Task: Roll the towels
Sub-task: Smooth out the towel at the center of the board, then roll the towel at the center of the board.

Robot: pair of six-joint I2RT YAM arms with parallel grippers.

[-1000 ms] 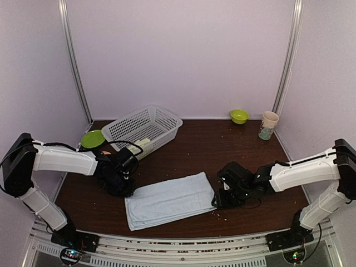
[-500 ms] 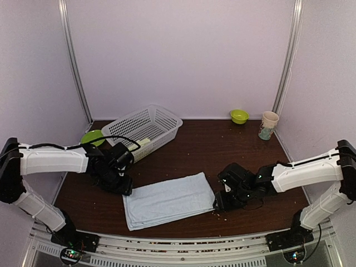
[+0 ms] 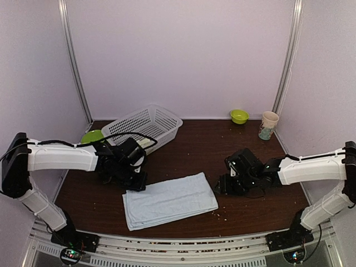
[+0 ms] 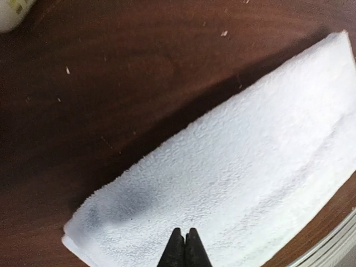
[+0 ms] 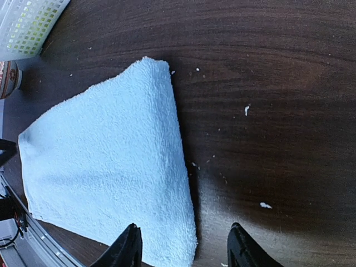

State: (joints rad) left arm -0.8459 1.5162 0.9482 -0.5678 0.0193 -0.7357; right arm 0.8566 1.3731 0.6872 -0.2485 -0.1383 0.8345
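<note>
The pale blue towel (image 3: 169, 200) lies folded flat on the dark table, its long side running left to right. My left gripper (image 3: 139, 182) is at its rear left edge. In the left wrist view that gripper (image 4: 184, 235) is shut over the towel (image 4: 233, 167) with nothing between the fingers. My right gripper (image 3: 222, 186) is at the towel's right end. In the right wrist view it (image 5: 183, 228) is open, its fingers either side of the towel's (image 5: 105, 167) right edge. A yellow-green towel (image 3: 144, 143) shows only as a patch through the basket's mesh.
A white mesh basket (image 3: 142, 125) stands at the back left, with a green plate (image 3: 92, 137) beside it. A small green bowl (image 3: 239, 115) and a printed cup (image 3: 268, 125) stand at the back right. Pale crumbs (image 5: 246, 109) dot the wood.
My left gripper opened, shut again and slid right along the towel's rear edge. My right gripper pulled back off the towel's right end, a little toward the rear.
</note>
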